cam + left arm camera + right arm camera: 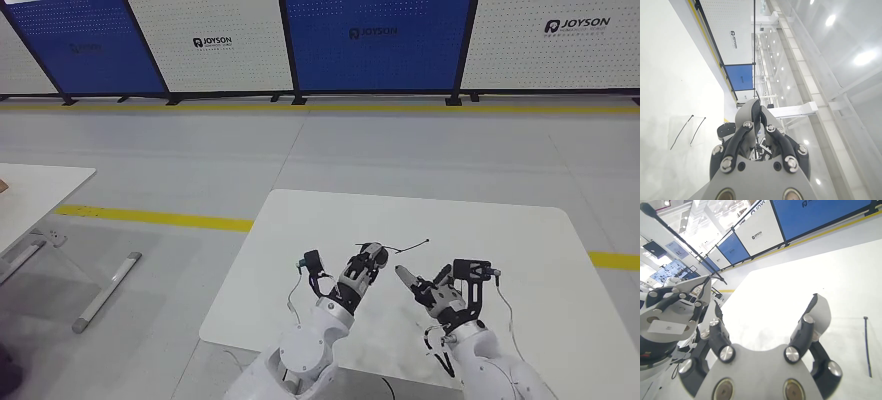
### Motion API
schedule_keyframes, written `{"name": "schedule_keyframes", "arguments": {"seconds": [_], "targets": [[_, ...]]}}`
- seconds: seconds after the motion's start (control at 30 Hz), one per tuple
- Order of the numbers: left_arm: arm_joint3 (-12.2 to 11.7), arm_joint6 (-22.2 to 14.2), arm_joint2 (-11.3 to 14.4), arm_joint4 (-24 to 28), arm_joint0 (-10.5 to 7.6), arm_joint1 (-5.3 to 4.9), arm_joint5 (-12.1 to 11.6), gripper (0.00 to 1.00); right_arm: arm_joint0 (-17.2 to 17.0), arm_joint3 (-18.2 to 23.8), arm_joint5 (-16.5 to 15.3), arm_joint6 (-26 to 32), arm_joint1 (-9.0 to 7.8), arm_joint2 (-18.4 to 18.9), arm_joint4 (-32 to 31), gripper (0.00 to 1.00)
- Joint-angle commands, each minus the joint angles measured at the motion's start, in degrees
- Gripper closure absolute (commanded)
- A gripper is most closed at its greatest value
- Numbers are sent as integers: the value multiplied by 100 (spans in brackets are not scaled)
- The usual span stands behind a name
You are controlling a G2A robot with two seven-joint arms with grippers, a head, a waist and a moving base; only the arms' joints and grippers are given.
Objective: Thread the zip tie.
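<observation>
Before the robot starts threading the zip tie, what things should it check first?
1. Grip: the left tool is shut on the zip tie: ok.
2. Free helper: the right tool is open and empty: ok.
3. Line-up: zip tie inside the right tool's opening: not ok, it passes off to one side.
4. Loop: zip tie bent round: not ok, it is nearly straight.
5. Head slot facing the tail: cannot tell.
6. The spare zip ties lie on the table, apart from both tools: ok.

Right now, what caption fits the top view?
Left gripper pinches a black zip tie over the white table; open right gripper beside it.
</observation>
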State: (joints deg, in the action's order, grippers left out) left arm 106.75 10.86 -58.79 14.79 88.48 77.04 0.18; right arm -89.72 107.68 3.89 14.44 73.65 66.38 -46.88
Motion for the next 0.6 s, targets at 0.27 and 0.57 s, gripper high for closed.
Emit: {"name": "schedule_keyframes", "arguments": {"seconds": [0.27, 0.57], "targets": [[-35, 8, 65, -79, -21, 22, 56, 100, 130, -41, 177, 17, 34, -167, -190, 36], [-153, 24, 133, -122, -93, 52, 106, 100, 168, -16, 147, 22, 51, -238, -221, 53]]}}
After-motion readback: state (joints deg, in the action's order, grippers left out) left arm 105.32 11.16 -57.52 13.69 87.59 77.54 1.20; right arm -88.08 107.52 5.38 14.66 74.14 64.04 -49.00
